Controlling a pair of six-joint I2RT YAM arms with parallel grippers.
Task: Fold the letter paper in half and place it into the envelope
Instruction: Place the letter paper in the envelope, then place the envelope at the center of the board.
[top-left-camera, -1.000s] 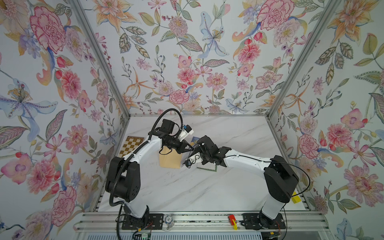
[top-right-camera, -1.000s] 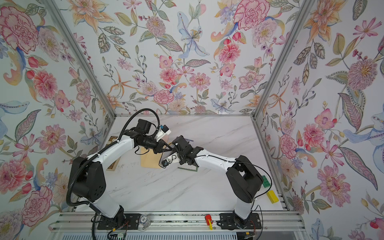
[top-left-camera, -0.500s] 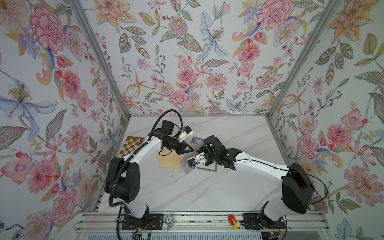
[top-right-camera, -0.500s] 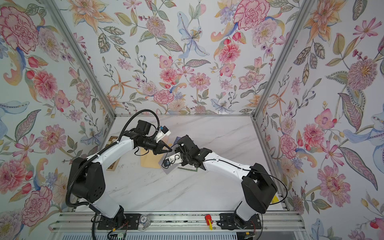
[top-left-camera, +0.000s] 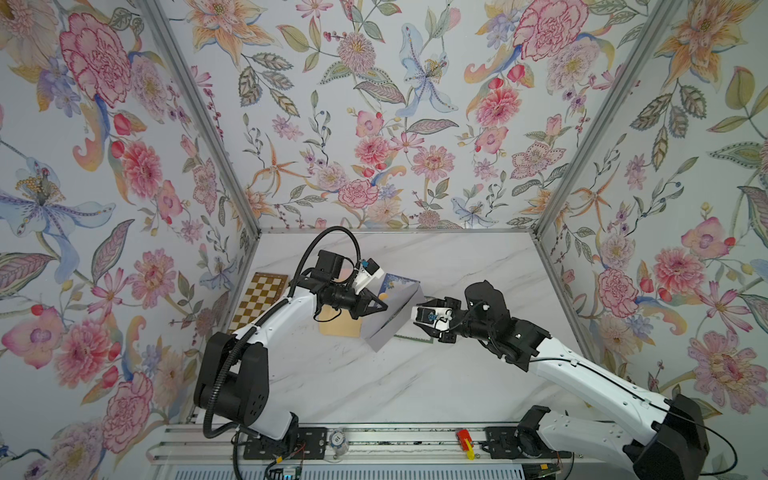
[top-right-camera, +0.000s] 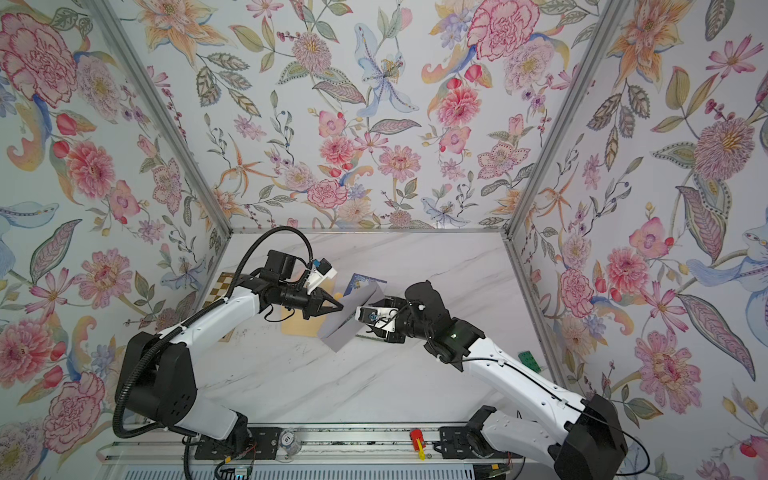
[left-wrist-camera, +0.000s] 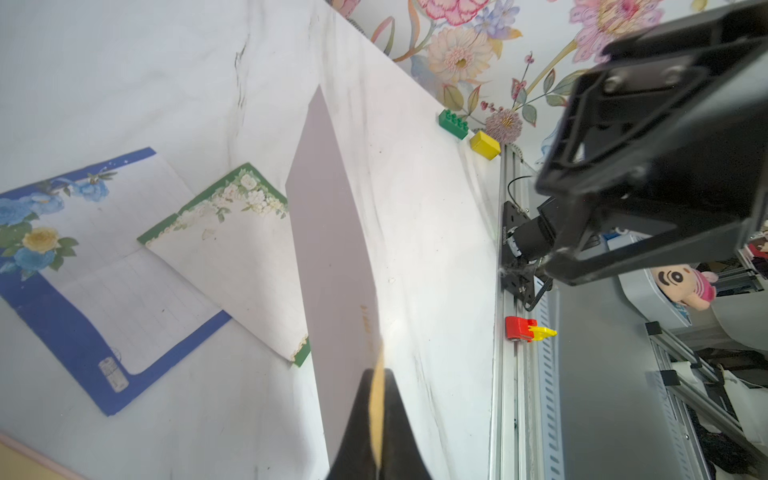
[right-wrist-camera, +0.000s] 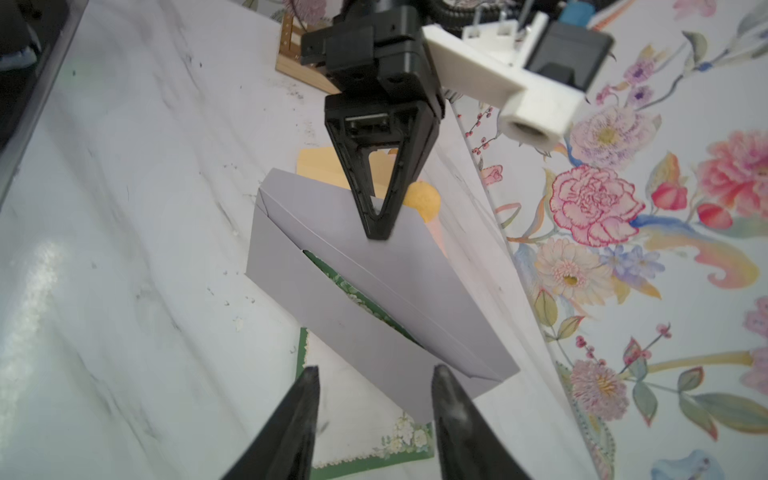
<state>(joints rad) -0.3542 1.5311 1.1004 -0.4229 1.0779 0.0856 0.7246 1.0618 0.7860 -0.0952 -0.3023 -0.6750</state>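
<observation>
My left gripper (top-left-camera: 384, 307) (left-wrist-camera: 377, 374) is shut on the top edge of a lavender envelope (top-left-camera: 390, 320) (right-wrist-camera: 374, 299). The envelope hangs tilted above the table with its mouth toward my right gripper. A strip of green floral print shows in that mouth. The folded letter paper (left-wrist-camera: 232, 253) (right-wrist-camera: 357, 436) is inside the envelope; another sheet, white with a green flowered border, lies flat on the table, partly under the envelope. My right gripper (right-wrist-camera: 374, 374) (top-left-camera: 417, 328) stands open just short of the envelope's lower edge, holding nothing.
A blue-bordered sheet (left-wrist-camera: 116, 266) lies beside the green one. A tan board (top-left-camera: 336, 328) and a chessboard (top-left-camera: 259, 301) sit at the left. Green (left-wrist-camera: 453, 123) and yellow (left-wrist-camera: 484, 144) bricks are at the table's right edge. A red piece (top-left-camera: 464, 438) sits on the front rail.
My right gripper has opened and pulled back to the right, away from the envelope. The left gripper has kept its hold in about the same place.
</observation>
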